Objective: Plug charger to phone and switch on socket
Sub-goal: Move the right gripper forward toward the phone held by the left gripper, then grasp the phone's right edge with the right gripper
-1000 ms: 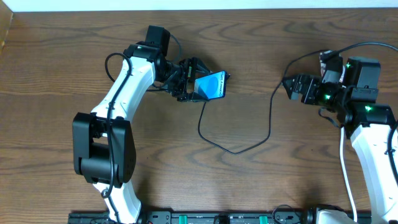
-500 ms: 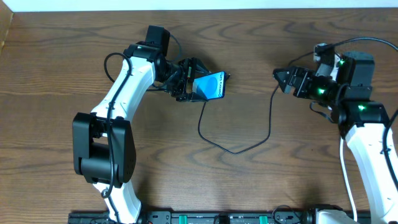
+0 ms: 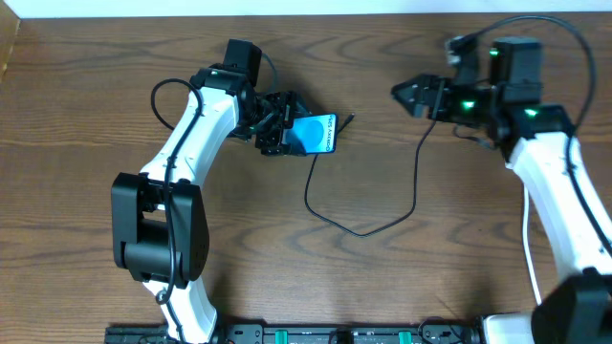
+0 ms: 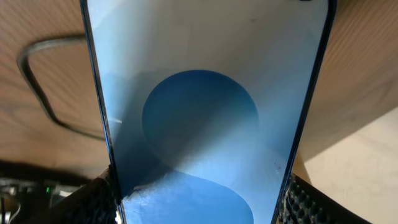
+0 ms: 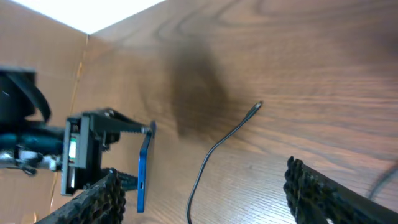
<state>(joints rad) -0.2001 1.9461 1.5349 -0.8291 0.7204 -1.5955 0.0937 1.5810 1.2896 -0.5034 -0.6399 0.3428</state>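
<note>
My left gripper point(image 3: 279, 129) is shut on the phone point(image 3: 316, 134) and holds it tilted just above the table. The blue screen fills the left wrist view point(image 4: 205, 118), clamped at both long edges. In the right wrist view the phone point(image 5: 142, 171) shows edge-on with its port facing me. The black charger cable point(image 3: 361, 229) loops across the table. Its small connector tip point(image 3: 347, 118) lies loose beside the phone and also shows in the right wrist view point(image 5: 257, 106). My right gripper point(image 3: 402, 94) is open and empty, hovering right of the tip. The socket and plug head are out of view.
The brown wooden table point(image 3: 115, 277) has a pale wall edge along the back point(image 3: 287, 8). The charger cable runs up under my right arm point(image 3: 545, 162). A black rail point(image 3: 335, 334) lies along the front edge.
My right arm has swung up and to the left, toward the phone and connector tip. My left gripper has shifted the phone slightly left and turned it.
</note>
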